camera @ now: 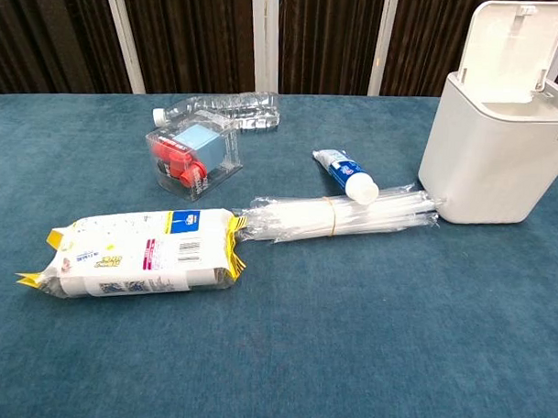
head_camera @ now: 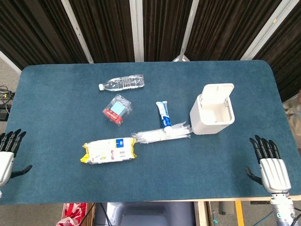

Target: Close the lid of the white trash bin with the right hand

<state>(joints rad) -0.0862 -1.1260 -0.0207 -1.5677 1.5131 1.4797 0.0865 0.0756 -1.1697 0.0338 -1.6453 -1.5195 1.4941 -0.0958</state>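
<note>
White plastic is catching the eye toward the right side of the table: the trash bin is sitting there with its lid tipped up and back toward the far edge, hinge at the rear. A bundle of clear straws is lying with one end touching the bin's base, and a blue-and-white tube is resting just beside that.

Down at the near right corner the right hand is hovering with fingers spread and straight, holding nothing, well apart from the bin. At the near left edge the left hand is doing much the same, fingers apart and empty.

Closing hasn't started, I'd say. To do it cleanly, the right hand should be travelling up and forward, coming over the top of the raised lid from behind, then pressing its free edge forward and down with flat fingertips. Pushing too hard sideways could be sliding the light bin into the straws, so a gentle downward arc looks safest.
</note>
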